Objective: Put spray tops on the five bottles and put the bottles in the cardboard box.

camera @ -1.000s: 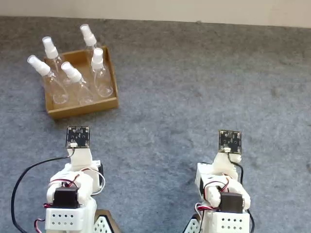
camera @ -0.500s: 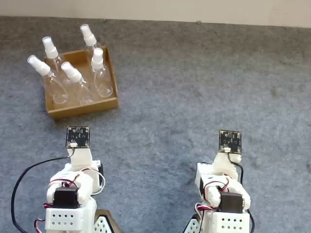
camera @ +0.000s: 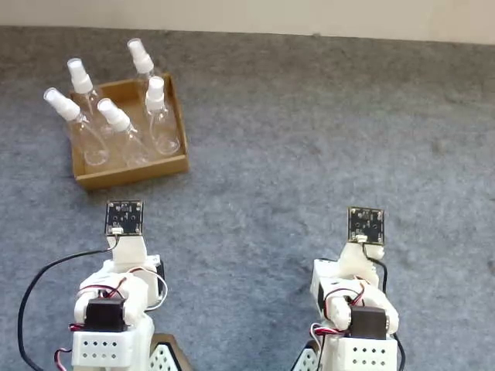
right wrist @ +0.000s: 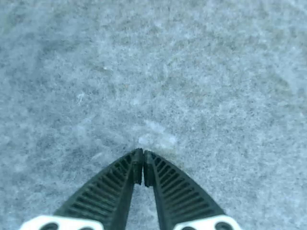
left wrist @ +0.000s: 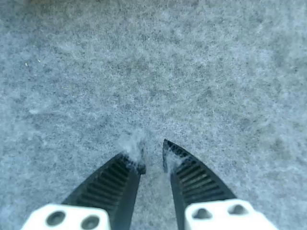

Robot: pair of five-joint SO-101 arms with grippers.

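Observation:
Several clear bottles (camera: 128,135) with white spray tops (camera: 155,93) stand inside the shallow cardboard box (camera: 131,174) at the far left of the grey carpet. Both arms are folded back at the near edge, well away from the box. The left arm (camera: 124,255) sits below the box and the right arm (camera: 363,267) sits farther right. My left gripper (left wrist: 151,155) hangs just over bare carpet, its fingers a narrow gap apart with nothing between them. My right gripper (right wrist: 143,154) is shut over bare carpet, tips touching, holding nothing.
Grey carpet (camera: 325,131) stretches across the middle and right of the table. A pale wall strip (camera: 309,15) runs along the far edge. A black cable (camera: 35,286) loops beside the left arm's base.

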